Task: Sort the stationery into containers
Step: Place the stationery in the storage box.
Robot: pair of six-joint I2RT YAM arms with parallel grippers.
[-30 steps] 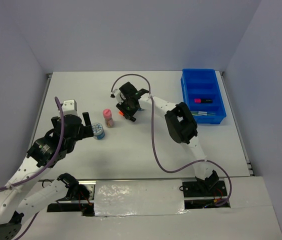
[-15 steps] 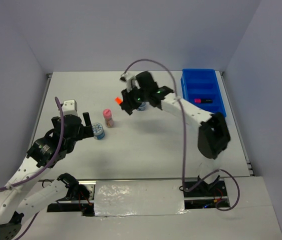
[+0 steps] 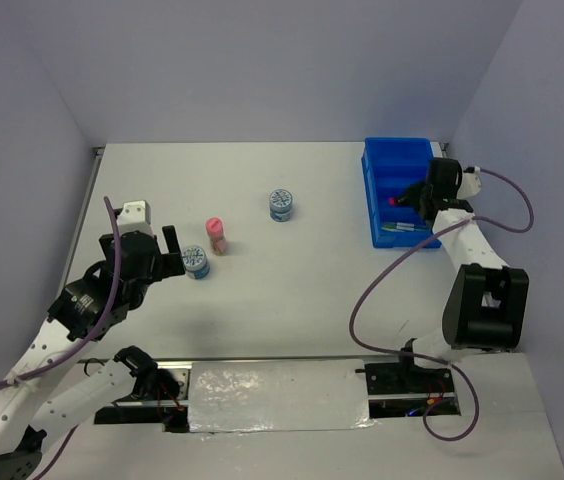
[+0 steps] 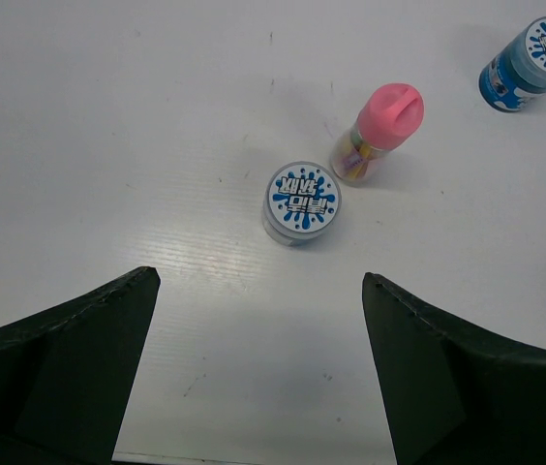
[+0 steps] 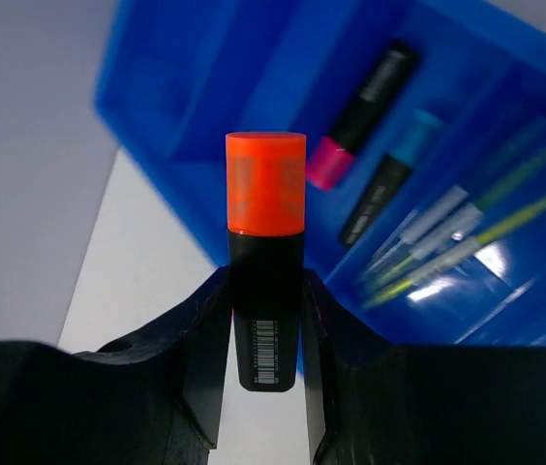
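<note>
My right gripper [image 5: 265, 283] is shut on a black highlighter with an orange cap [image 5: 265, 199], which stands upright between the fingers. In the top view that gripper [image 3: 419, 193] hangs over the blue tray [image 3: 432, 163] at the far right. Below it in the tray [image 5: 196, 87] lie a pink-capped highlighter [image 5: 355, 126], a blue-capped one [image 5: 389, 184] and thin pens [image 5: 457, 232]. My left gripper [image 4: 258, 286] is open, high above the table and well away from a blue-white tub [image 4: 302, 201]. Beyond that tub are a pink bottle [image 4: 375, 136] and a second tub [image 4: 536, 53].
In the top view the near tub [image 3: 197, 262], the pink bottle [image 3: 217, 235] and the far tub [image 3: 282, 205] stand on the white table, left of centre. The right arm's purple cable [image 3: 382, 290] loops over the table's right half. Grey walls bound the table on three sides.
My right arm has swung from the middle of the table to above the blue tray, carrying the orange-capped highlighter. The left arm has barely moved and stays open.
</note>
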